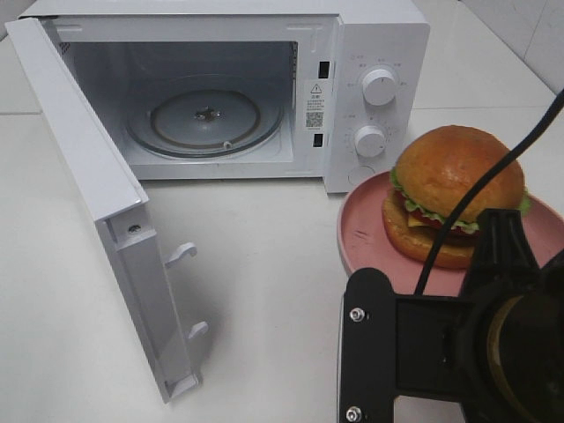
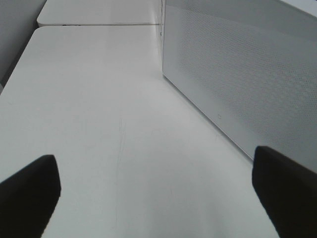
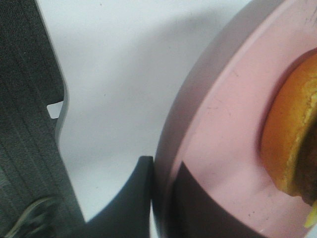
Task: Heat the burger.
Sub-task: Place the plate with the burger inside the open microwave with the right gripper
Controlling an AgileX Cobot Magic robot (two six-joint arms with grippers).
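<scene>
Right pincer grips the plate rim — seen only from its wrist.

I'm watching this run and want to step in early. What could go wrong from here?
The right gripper pinches the pink plate only at its rim; lifted from that one edge, the plate may tilt and the burger could slide off. Carried toward the microwave, the plate might clip its frame or the open door.

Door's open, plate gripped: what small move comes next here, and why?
Probably lift the round pink plate slightly. The right claw is shut on its rim, the tall golden-bun burger sits on it, and the white microwave stands open, glass turntable showing.
</scene>
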